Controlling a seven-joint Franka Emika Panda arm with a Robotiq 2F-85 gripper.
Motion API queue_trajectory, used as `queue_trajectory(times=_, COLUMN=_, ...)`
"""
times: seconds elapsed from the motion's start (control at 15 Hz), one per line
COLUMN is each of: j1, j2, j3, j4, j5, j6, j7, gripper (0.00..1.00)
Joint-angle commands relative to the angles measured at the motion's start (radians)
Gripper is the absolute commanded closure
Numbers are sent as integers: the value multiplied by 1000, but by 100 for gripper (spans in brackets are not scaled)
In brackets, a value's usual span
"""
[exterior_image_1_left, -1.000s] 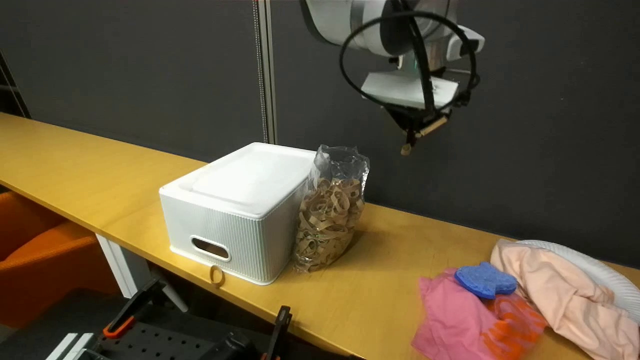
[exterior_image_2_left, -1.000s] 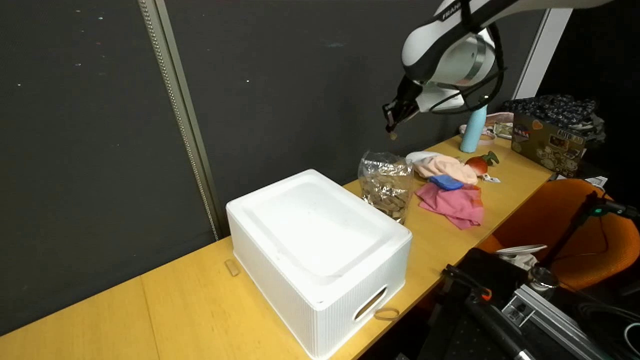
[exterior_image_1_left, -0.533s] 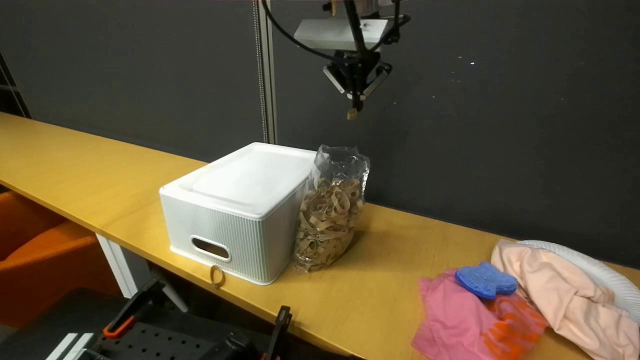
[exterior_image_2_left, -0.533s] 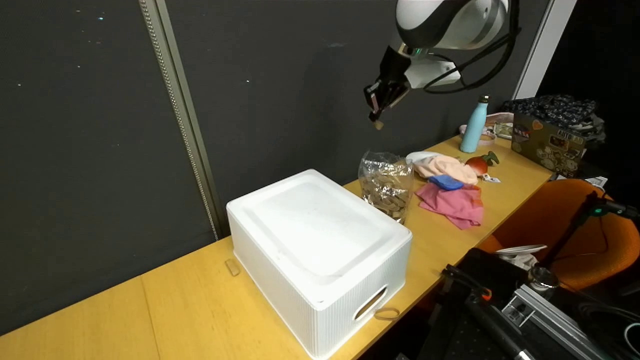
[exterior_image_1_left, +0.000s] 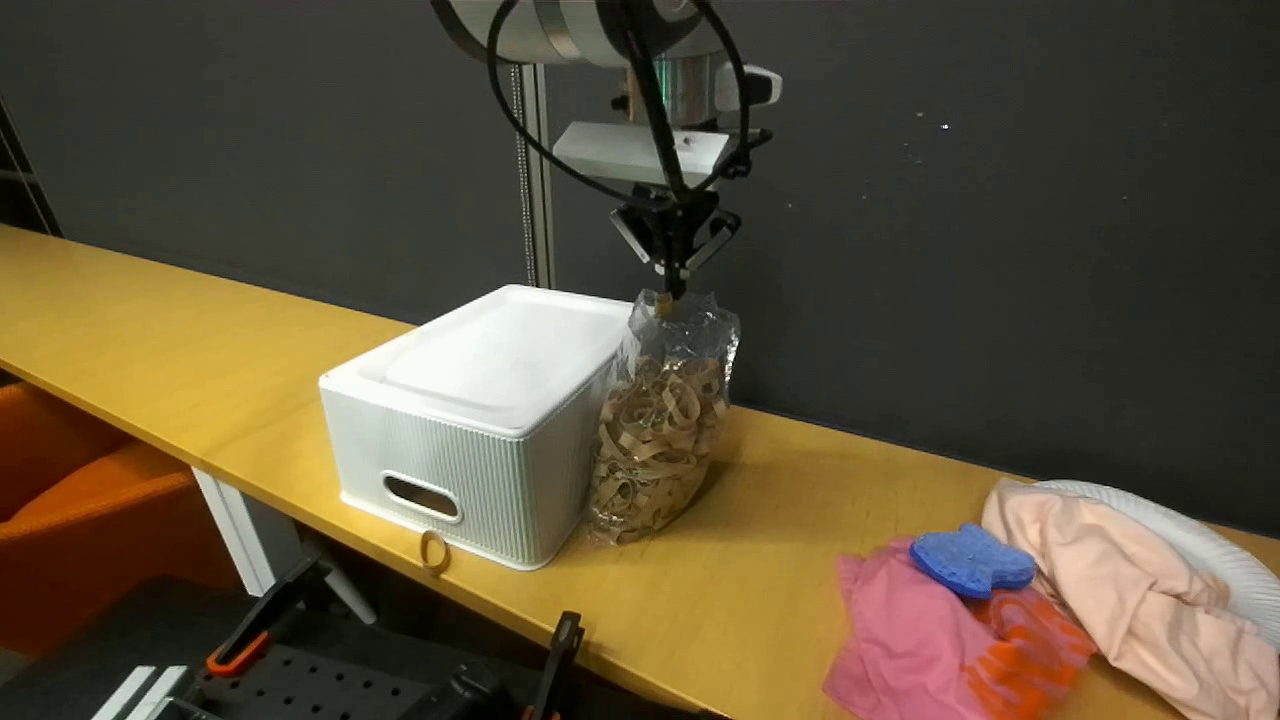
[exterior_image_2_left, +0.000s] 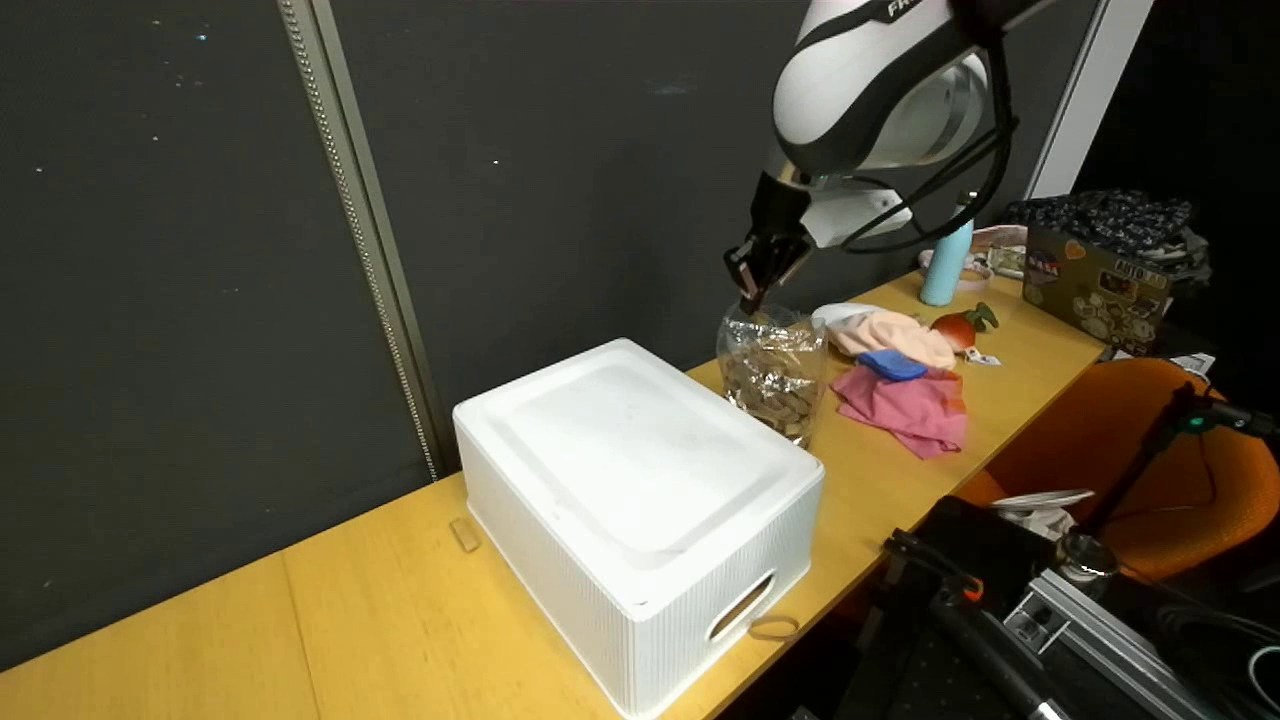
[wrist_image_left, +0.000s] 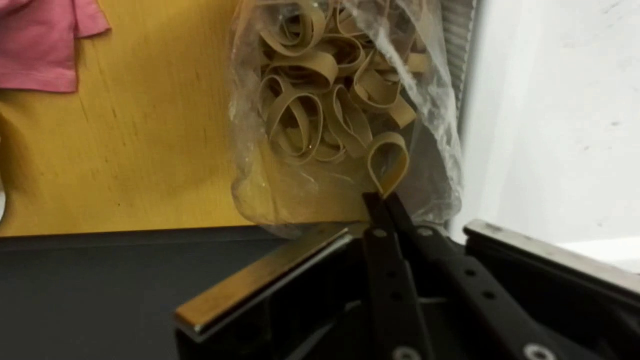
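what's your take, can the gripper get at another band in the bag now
Probably not to grasp one: the gripper is shut on a tan band. The way down looks free, though: the bag seems open, with the other bands lying below.

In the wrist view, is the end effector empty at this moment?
No, the end effector is closed on a tan rubber band, whose loop shows against the transparent bag.
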Motion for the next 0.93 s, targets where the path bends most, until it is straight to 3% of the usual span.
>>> queue_trajectory(times=0.0, j1=21, j2=27, j3=-23, j4=15, j5=-31, j6=-5, j7=28, gripper=99)
queue_trajectory(times=0.07, j1=20, j2=30, j3=-22, j4=16, j5=-24, j6=-10, j7=25, gripper=99)
queue_trajectory(times=0.13, j1=20, j2=28, j3=-22, j4=14, j5=-25, j6=-16, j7=29, gripper=72)
queue_trajectory(times=0.2, j1=17, j2=24, j3=-19, j4=8, j5=-15, j6=-18, j7=19, gripper=71)
queue_trajectory(times=0.53, j1=8, j2=-30, j3=-21, j4=-16, j5=4, j6=-46, j7=6, gripper=37)
queue_trajectory(times=0.87, j1=16, j2=-164, j3=-28, j4=-65, j5=-5, j6=-112, j7=7, gripper=1)
